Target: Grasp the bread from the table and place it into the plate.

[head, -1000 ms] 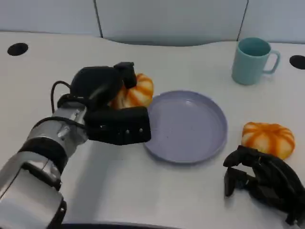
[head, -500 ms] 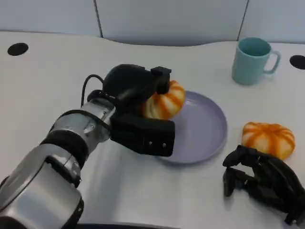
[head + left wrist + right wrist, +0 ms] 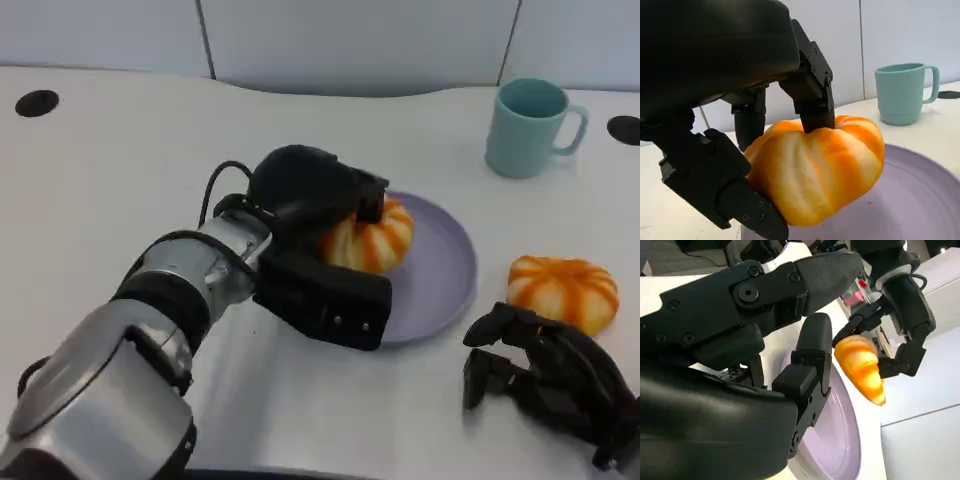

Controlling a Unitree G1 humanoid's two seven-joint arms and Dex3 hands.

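left fingers [image 3: 812, 82]: wrapped round the bread, pinching it from above and below w/ the thumb side underneath
left hand [image 3: 318, 235]: holding the bread [image 3: 368, 236] over the left part of the plate [image 3: 445, 262]. In the left wrist view the bread looks lifted off the plate surface, not resting on it
right fingers [image 3: 492, 372]: curled in, nothing in them afaict
right hand [image 3: 548, 378]: sitting low at the near right of the table [image 3: 110, 170], just in front of the 2nd bread
2nd bread [image 3: 562, 291]: orange striped bun on the table, right of the plate, apart from it
mug [image 3: 527, 127]: teal, upright, far right behind the plate, handle to the right
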